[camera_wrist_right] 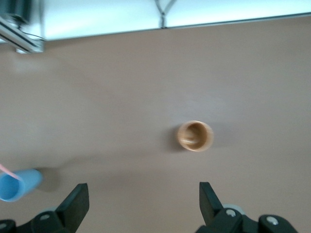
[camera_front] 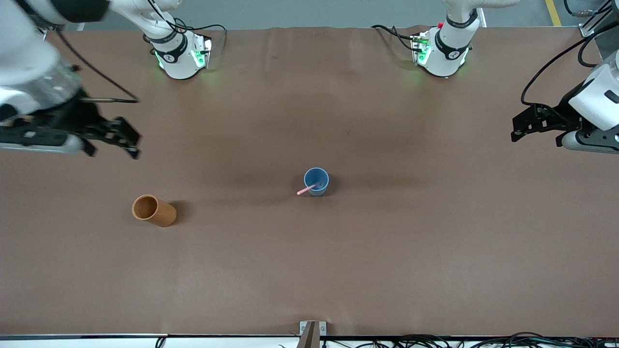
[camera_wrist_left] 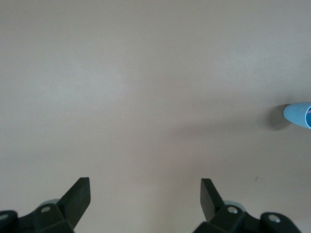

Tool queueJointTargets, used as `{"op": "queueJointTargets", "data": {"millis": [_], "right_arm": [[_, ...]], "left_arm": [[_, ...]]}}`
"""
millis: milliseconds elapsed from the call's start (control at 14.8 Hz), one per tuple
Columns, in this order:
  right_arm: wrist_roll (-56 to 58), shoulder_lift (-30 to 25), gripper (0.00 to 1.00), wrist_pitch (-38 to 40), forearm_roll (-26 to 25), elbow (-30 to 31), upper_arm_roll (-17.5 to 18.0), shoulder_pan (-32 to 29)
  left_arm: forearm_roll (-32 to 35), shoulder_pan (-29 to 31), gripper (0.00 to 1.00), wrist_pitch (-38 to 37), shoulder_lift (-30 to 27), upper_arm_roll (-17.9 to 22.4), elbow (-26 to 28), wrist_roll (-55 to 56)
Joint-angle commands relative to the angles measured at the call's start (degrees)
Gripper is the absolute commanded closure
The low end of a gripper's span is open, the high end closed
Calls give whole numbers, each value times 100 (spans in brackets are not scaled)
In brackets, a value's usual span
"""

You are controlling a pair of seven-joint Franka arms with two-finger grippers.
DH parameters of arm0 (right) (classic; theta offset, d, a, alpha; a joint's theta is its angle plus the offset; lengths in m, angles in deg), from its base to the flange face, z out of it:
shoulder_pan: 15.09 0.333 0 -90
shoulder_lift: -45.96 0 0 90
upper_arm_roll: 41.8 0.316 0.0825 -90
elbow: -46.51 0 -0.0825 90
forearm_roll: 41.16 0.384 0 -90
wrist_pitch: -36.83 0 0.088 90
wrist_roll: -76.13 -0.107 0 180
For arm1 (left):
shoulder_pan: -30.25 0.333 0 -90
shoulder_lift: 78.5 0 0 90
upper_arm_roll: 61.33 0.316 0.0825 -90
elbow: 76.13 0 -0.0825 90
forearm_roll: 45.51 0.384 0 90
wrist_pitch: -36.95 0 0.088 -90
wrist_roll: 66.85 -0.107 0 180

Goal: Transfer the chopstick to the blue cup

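The blue cup (camera_front: 316, 181) stands upright at the middle of the table. A pale-pink chopstick (camera_front: 306, 190) leans in it, its end sticking out over the rim. The cup also shows at the edge of the left wrist view (camera_wrist_left: 298, 114) and of the right wrist view (camera_wrist_right: 18, 184), where the chopstick's tip (camera_wrist_right: 8, 171) shows. My right gripper (camera_front: 126, 137) is open and empty, up over the table at the right arm's end. My left gripper (camera_front: 518, 126) is open and empty, up over the table at the left arm's end. Both are well apart from the cup.
An orange-brown cylindrical cup (camera_front: 154, 210) stands toward the right arm's end, nearer to the front camera than the blue cup; it looks empty in the right wrist view (camera_wrist_right: 195, 136). Cables run along the table's near edge (camera_front: 435, 340).
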Motion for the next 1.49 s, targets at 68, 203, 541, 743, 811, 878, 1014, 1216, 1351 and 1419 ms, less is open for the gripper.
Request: {"op": "queueJointTargets", "data": {"millis": [68, 203, 541, 743, 811, 878, 1014, 1216, 1351, 1419], "right_arm": [[857, -337, 0, 605, 132, 259, -573, -61], [1201, -390, 0, 931, 132, 250, -863, -70], [1738, -373, 0, 1221, 159, 66, -1260, -52], [1747, -382, 0, 1441, 474, 57, -1382, -52], [1756, -390, 0, 1451, 527, 65, -1426, -43], [1756, -382, 0, 1442, 528, 65, -1462, -52], [1756, -382, 0, 1407, 528, 65, -1497, -52], [1756, -373, 0, 1381, 431, 57, -1488, -26], [1765, -373, 0, 1328, 431, 57, -1488, -26], [1765, -373, 0, 1284, 440, 57, -1488, -26]], "left_arm": [[-93, -4, 0, -33, -115, -28, 84, -16], [-66, -154, 0, -33, -115, 24, 93, -42], [-40, -304, 0, -33, -124, 262, 102, -77], [-40, -295, 0, -33, -106, 262, 84, -60], [-31, -286, 0, -33, -106, 262, 84, -68], [-31, -286, 0, -33, -106, 262, 84, -68], [-31, -286, 0, -33, -97, 262, 84, -24], [-48, -277, 0, -33, -10, 262, -73, -42], [-48, -277, 0, -33, 8, 262, -92, -60], [-66, -269, 0, -33, 17, 271, -92, -77]]}}
